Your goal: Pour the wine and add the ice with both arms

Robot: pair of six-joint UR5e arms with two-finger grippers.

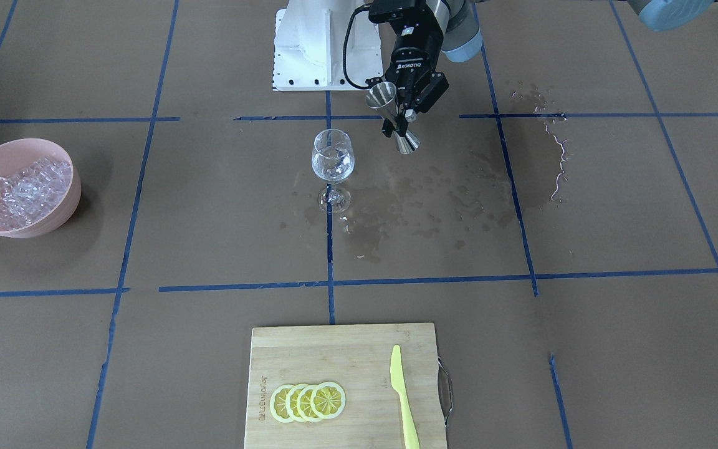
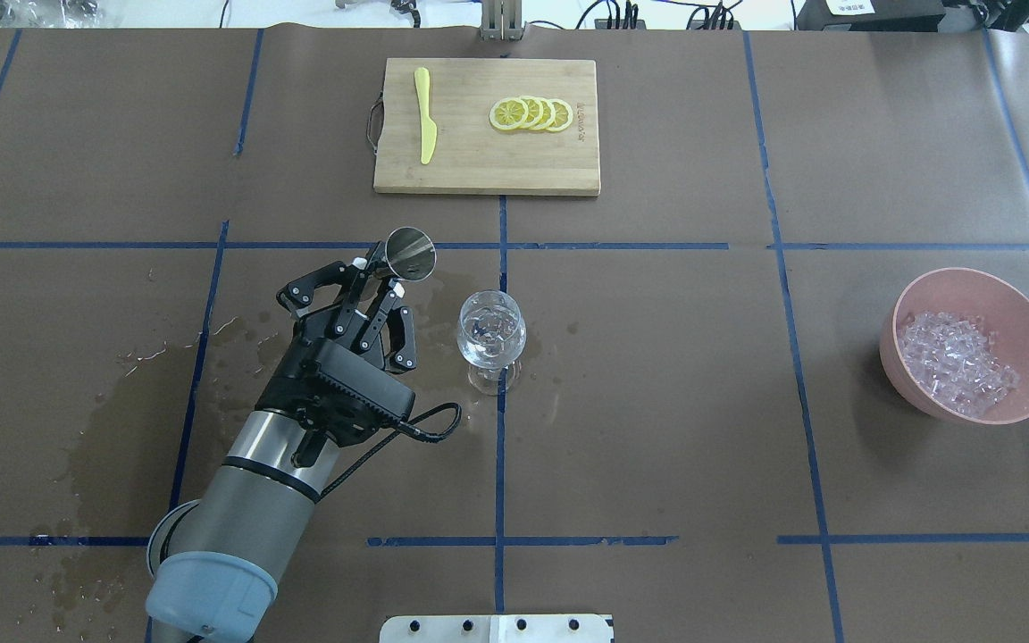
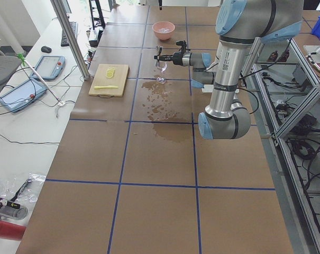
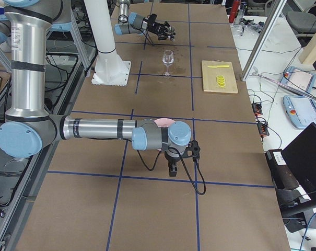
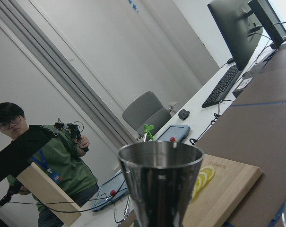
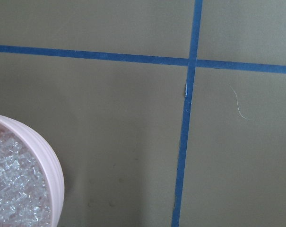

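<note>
On the left of the table (image 2: 657,402), beside wet patches (image 2: 121,420) on the brown paper, the left arm (image 2: 255,500) reaches toward the middle. The left gripper (image 2: 378,272) is clenched round the waist of a steel double-ended jigger (image 2: 409,254). The jigger is tilted, its wider mouth turned up and toward the right, and no liquid shows inside it. It is held just left of the wine glass (image 2: 490,330) and does not touch it.

The stemmed glass stands upright at the centre, on the blue tape line. It holds clear wine (image 1: 333,169) filling about half its bowl.

On the far side of the table lies a wooden cutting board (image 2: 479,170). A yellow-green knife (image 2: 425,116) lies on its left part, and four overlapping lemon slices (image 2: 532,113) lie on its right part.

At the right, well apart from the glass, a pink bowl (image 2: 1006,308) holds the heap of ice (image 2: 957,362). The right arm (image 4: 95,128) stretches out to the right of that bowl. The right gripper (image 4: 171,171) hangs just beside the bowl; its jaws are released.

The left gripper's body reads ROBOTIQ in white. The board carries burnt-in lettering along the edge beside the slices, too small to read.
</note>
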